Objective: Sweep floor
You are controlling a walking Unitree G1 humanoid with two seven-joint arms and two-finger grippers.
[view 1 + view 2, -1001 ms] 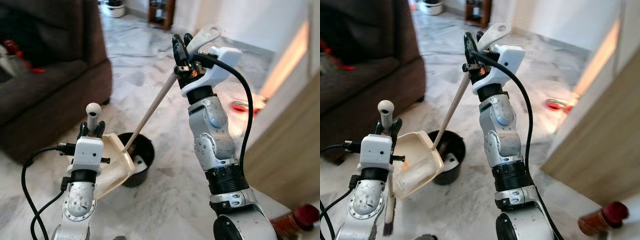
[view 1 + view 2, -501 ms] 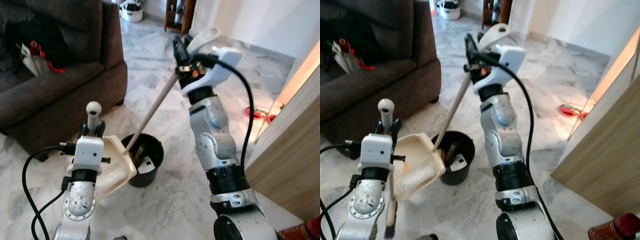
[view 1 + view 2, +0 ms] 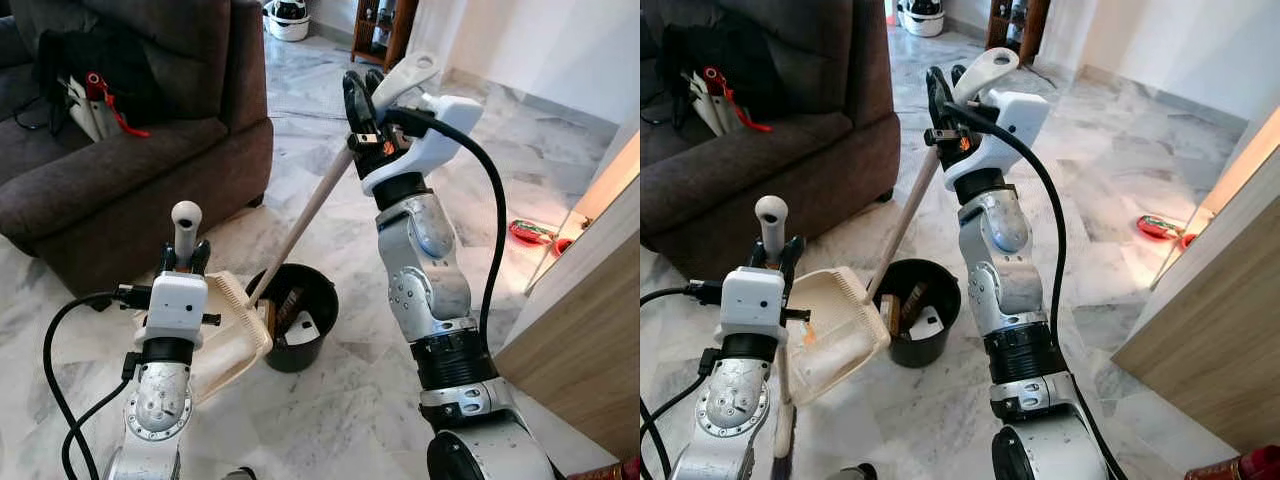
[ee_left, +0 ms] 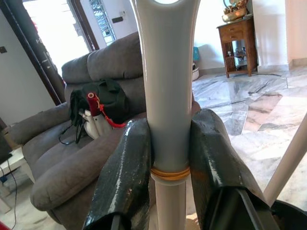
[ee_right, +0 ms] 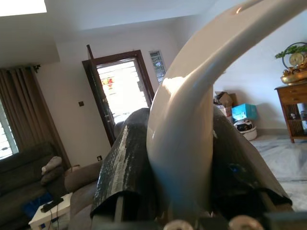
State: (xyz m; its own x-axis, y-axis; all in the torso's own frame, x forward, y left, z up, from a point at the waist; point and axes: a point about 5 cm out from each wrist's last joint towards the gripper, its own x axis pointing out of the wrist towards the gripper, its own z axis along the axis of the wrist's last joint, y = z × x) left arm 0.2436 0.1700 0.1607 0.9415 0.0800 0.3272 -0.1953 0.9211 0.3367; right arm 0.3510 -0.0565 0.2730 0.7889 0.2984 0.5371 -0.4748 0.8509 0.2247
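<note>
My right gripper is raised high and shut on the looped top of a long cream handle. That handle slants down to a cream dustpan, which is tilted at the rim of a black bin. A brown object and a white scrap lie in the bin. My left gripper is shut on the upright white broom handle, just below its rounded knob. The broom's lower end reaches toward the floor beside my left arm.
A dark brown sofa with a black bag and red strap stands to the left. A wooden panel rises at the right. A red object lies on the marble floor, and a small cabinet stands at the back.
The whole view has swung, bringing the sofa further into the picture and sharpening it. Both grippers keep their holds and poses. The bin now sits slightly further right of the dustpan.
</note>
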